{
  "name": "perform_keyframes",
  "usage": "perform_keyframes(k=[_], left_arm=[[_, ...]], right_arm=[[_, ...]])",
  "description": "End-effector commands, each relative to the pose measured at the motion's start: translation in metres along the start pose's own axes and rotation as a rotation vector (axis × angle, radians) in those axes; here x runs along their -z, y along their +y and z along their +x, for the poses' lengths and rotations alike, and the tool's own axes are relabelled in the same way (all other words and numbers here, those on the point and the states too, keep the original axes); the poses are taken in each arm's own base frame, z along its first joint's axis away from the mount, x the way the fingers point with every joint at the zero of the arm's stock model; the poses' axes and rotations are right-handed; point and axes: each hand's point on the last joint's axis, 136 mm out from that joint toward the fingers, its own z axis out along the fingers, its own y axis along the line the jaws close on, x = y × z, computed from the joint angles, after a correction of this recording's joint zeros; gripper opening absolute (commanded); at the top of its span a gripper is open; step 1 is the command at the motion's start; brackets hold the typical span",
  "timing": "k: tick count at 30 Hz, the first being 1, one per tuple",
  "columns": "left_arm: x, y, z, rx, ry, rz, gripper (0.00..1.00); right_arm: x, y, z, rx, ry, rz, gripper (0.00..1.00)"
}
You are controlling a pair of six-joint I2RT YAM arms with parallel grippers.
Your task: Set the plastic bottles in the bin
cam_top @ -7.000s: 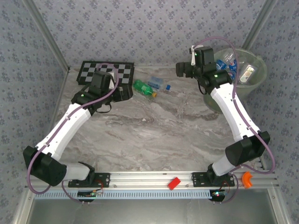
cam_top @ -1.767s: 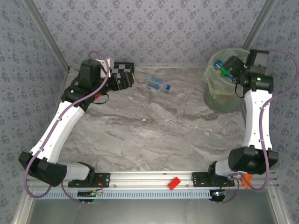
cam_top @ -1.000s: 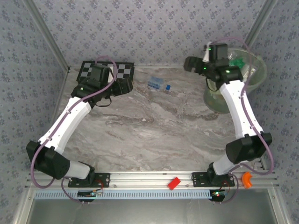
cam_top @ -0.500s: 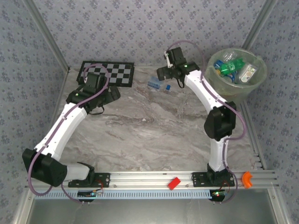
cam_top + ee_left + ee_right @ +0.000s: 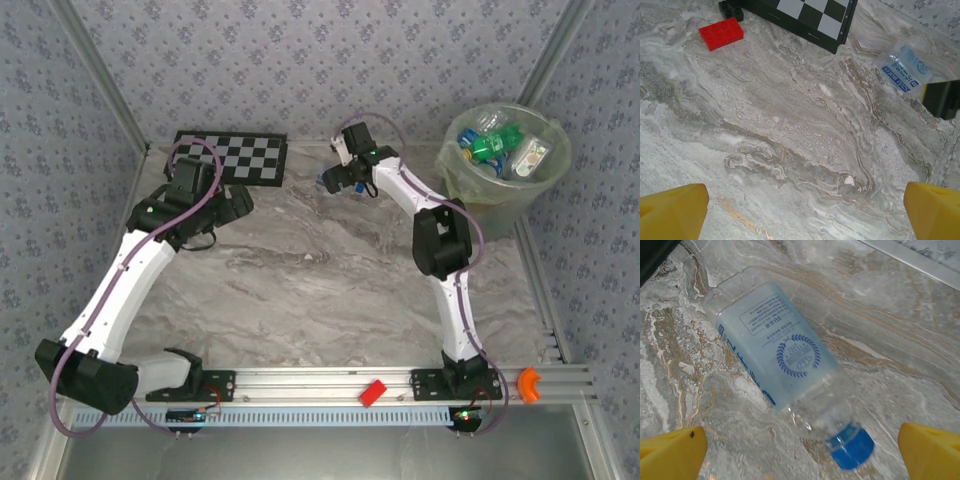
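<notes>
One clear plastic bottle (image 5: 775, 340) with a pale blue label and a blue cap (image 5: 852, 446) lies on its side on the marble table. My right gripper (image 5: 802, 455) hangs open just above it, a yellow fingertip (image 5: 672, 452) on either side of the cap end, touching nothing. From above, the right gripper (image 5: 338, 180) covers most of that bottle (image 5: 324, 184). My left gripper (image 5: 243, 203) is open and empty over bare table, left of the bottle (image 5: 905, 67). The pale-green bin (image 5: 500, 205) at the back right holds several green and clear bottles (image 5: 495, 145).
A black-and-white chequered board (image 5: 235, 155) lies at the back left, with a small red block (image 5: 721, 33) beside its corner. Another red block (image 5: 373, 391) sits on the front rail. Patterned walls close in the table at the back and sides.
My right arm has swung left from over the bin and come down over the bottle on the table. My left arm has drawn back from the chequered board.
</notes>
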Motion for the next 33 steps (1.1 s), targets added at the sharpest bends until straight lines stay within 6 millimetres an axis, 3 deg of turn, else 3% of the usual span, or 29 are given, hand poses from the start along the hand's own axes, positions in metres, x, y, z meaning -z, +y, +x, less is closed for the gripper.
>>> perform_keyframes(k=[1, 9, 16, 22, 26, 28, 33], left_arm=[[0.019, -0.003, -0.004, -0.004, -0.011, 0.026, 1.00], [0.027, 0.000, -0.007, 0.007, -0.020, 0.007, 1.00], [0.030, 0.004, -0.008, 0.019, -0.027, -0.009, 1.00], [0.028, 0.004, -0.008, 0.021, -0.023, -0.013, 1.00], [0.025, 0.001, -0.008, 0.020, -0.019, -0.003, 1.00], [0.024, -0.001, -0.008, 0.016, -0.017, 0.003, 1.00], [0.023, -0.002, -0.007, 0.007, -0.008, 0.009, 1.00]], right_arm=[[-0.012, 0.002, -0.021, 0.031, -0.077, -0.033, 1.00], [-0.059, 0.015, -0.014, 0.102, -0.051, -0.071, 1.00], [-0.081, 0.029, -0.009, 0.165, -0.044, -0.072, 0.99], [-0.080, 0.038, -0.004, 0.193, -0.011, -0.072, 0.86], [-0.073, 0.037, -0.001, 0.184, 0.014, -0.053, 0.72], [-0.069, 0.036, 0.004, 0.172, 0.042, -0.047, 0.69], [-0.050, 0.032, -0.003, 0.135, 0.029, -0.021, 0.65]])
